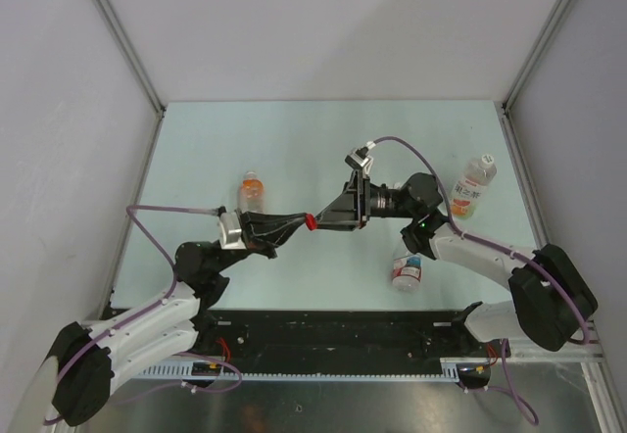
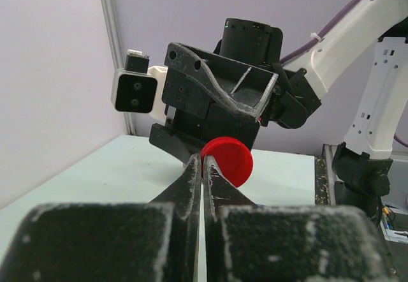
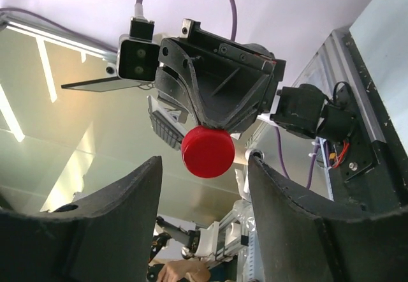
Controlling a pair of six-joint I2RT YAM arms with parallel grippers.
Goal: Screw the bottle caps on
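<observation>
- Red round plastic screw cap (image 3: 207, 151) sits pinched at the closed tips of the left gripper (image 2: 203, 167), seemingly by its edge.
- Right gripper (image 3: 204, 162) stands open, one finger on either side of the cap, neither touching.
- Probably light, stiff and slippery; best squeezed across its rim.

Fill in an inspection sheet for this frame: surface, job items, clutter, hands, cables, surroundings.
Surface: pale green table.
Job's things: orange bottle, white-label bottle, red-and-white bottle apart on it; red cap held in the air.
Clutter: nothing seen.
Hands: left hand shut on the cap; right hand open, fingers flanking it.
Cables: purple cables along both arms.
Surroundings: grey walls, metal posts.
</observation>
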